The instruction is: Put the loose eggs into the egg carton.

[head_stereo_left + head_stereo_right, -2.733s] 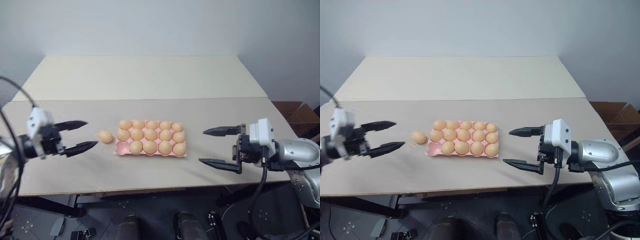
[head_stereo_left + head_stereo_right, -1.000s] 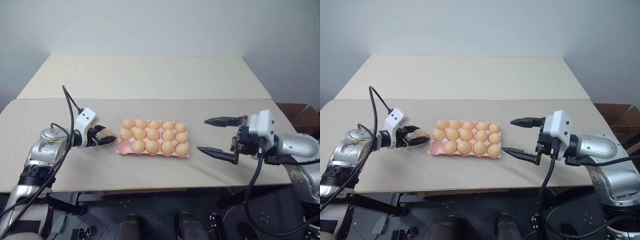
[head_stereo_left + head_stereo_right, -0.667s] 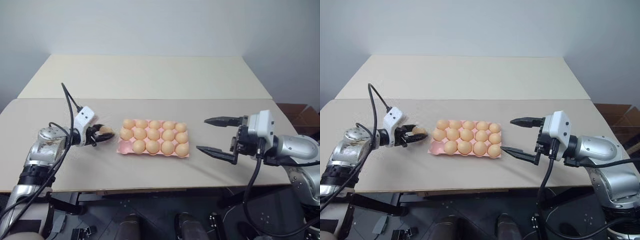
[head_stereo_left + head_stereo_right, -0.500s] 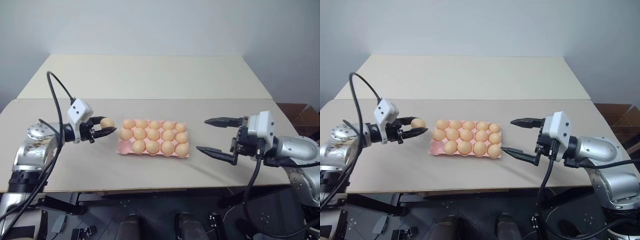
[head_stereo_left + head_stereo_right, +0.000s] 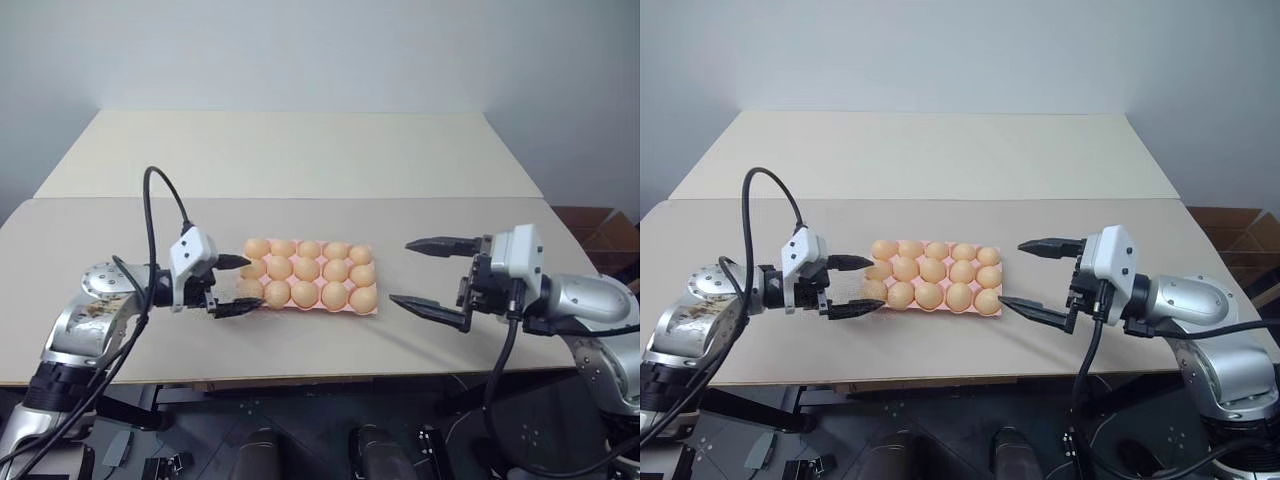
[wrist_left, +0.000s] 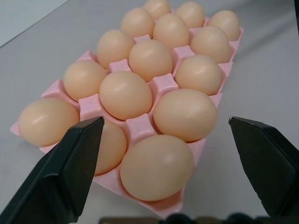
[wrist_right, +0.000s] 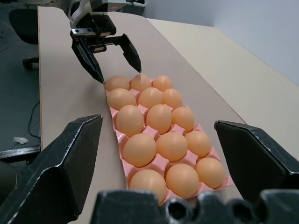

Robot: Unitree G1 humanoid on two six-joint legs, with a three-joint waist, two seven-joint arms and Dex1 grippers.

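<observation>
Left wrist view: the pink egg carton (image 6: 162, 84) sits close ahead, every one of its fifteen cups filled with a tan egg (image 6: 158, 165), three across and five deep. In the left eye view the carton (image 5: 306, 275) lies at the centre of the frame, on the near panel of a beige table (image 5: 300, 150). At its left end, the left gripper (image 5: 238, 285) stands with jaws released and nothing between them, one fingertip above the corner egg and the other at the tray's near corner. To the right of the carton and apart from it, the right gripper (image 5: 422, 273) hangs with jaws spread wide and empty, pointing toward the tray. A grey wall rises behind the table.
</observation>
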